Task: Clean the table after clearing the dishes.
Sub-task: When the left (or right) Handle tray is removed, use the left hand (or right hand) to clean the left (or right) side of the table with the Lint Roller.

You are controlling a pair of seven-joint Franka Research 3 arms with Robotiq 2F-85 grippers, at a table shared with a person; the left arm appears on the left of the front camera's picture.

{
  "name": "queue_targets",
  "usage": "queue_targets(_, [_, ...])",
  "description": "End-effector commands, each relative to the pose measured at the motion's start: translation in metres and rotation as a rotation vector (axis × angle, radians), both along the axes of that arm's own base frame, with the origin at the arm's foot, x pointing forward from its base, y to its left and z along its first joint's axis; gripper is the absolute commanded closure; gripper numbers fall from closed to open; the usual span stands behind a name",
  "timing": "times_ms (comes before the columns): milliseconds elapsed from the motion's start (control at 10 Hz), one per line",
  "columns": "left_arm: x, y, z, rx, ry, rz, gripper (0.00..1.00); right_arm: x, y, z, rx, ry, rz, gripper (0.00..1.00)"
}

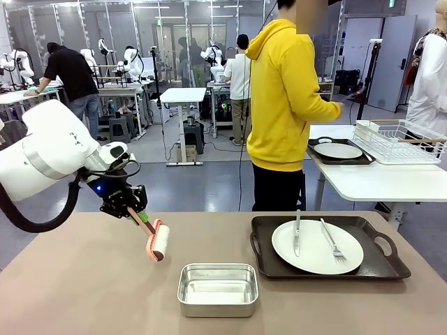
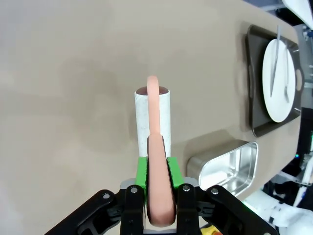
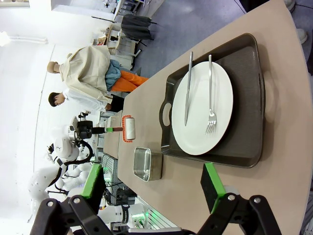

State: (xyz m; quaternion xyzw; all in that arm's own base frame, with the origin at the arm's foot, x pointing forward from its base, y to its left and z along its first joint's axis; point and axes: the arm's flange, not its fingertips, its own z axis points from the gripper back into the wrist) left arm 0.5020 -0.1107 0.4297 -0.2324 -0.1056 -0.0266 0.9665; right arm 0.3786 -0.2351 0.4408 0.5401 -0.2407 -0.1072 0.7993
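Left hand (image 1: 140,215) clamps the roller (image 1: 159,243) over open bench (image 1: 84,293); right hand (image 3: 151,183) gapes empty, facing a tray (image 1: 380,269) holding plate (image 1: 314,255), knife (image 1: 297,234), fork (image 1: 332,241); steel pan (image 1: 218,301) sits at the near edge.

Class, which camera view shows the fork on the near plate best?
Right wrist view: the fork lies large and unobstructed on the white plate, tines clear. The front view shows it smaller; the left wrist view, tiny near the picture's edge.

The wide tan tabletop (image 1: 84,293) looks matt, the small rectangular steel pan (image 1: 218,302) shiny, the round white plate (image 1: 314,257) glossy, the pink-handled white roller (image 1: 159,242) papery.
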Motion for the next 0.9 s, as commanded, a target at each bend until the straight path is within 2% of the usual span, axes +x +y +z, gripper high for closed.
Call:
queue_targets(0, [0.001, 0.009, -0.016, -0.075, -0.021, 0.007, 0.79, -0.001, 0.001, 0.002, 0.000, -0.005, 0.000, 0.00])
queue_targets(300, [0.014, 0.033, -0.047, -0.170, 0.068, -0.024, 0.79, -0.001, 0.001, 0.002, 0.000, -0.005, 0.000, 0.00])
queue_targets(800, [0.029, 0.052, -0.069, -0.172, 0.214, 0.015, 0.79, -0.001, 0.001, 0.002, 0.000, -0.005, 0.000, 0.00])
